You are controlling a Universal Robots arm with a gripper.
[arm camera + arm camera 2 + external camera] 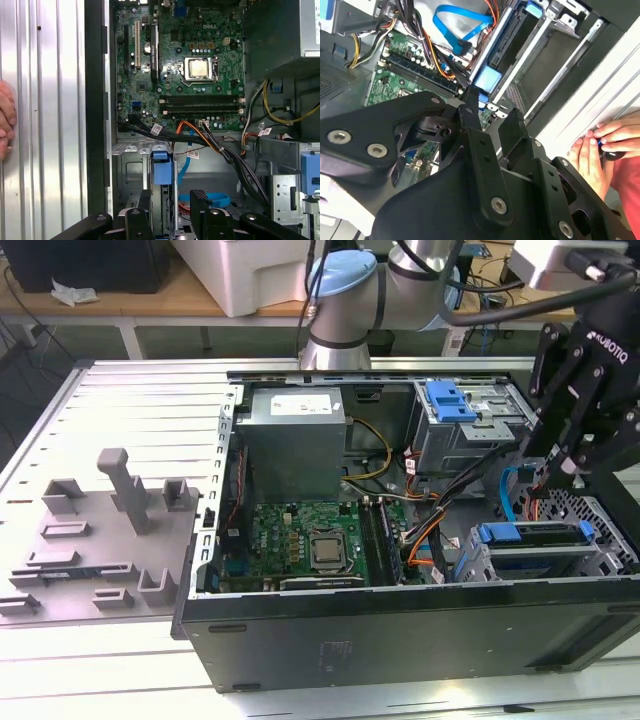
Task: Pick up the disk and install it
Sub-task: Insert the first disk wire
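On the exterior view's left, a set of grey fixture blocks (110, 530) is being carried by the ribbed table (130, 400), well apart from the work. Next to them, the open computer case (400, 630) is being shown lying on its side. The grey power supply box (295, 440) and the green motherboard (310, 540) are being exposed inside it. Further toward the exterior view's right, the disk (535, 537) is being held by the lower drive cage (600, 555) in the near corner of the case, not by the arm. The claw (557, 480) is being hung just above the disk, with its jaws apart and nothing being gripped. In the first wrist view the two black fingers (200, 210) are being seen on either side of the disk's blue end. Whether either one is touching the carrier cannot be told.

The picking up and the carrying over are being judged as done, since the disk is being seen level inside its cage. At most the final seating is being judged as left. Whether the carrier is latched home cannot be told.

The disk is being shown as a flat, dark slab framed by a blue plastic carrier, with a broad blue bar across the end nearer the motherboard. In both wrist views it is being seen edge-on, as a thin body topped by a light blue tab.
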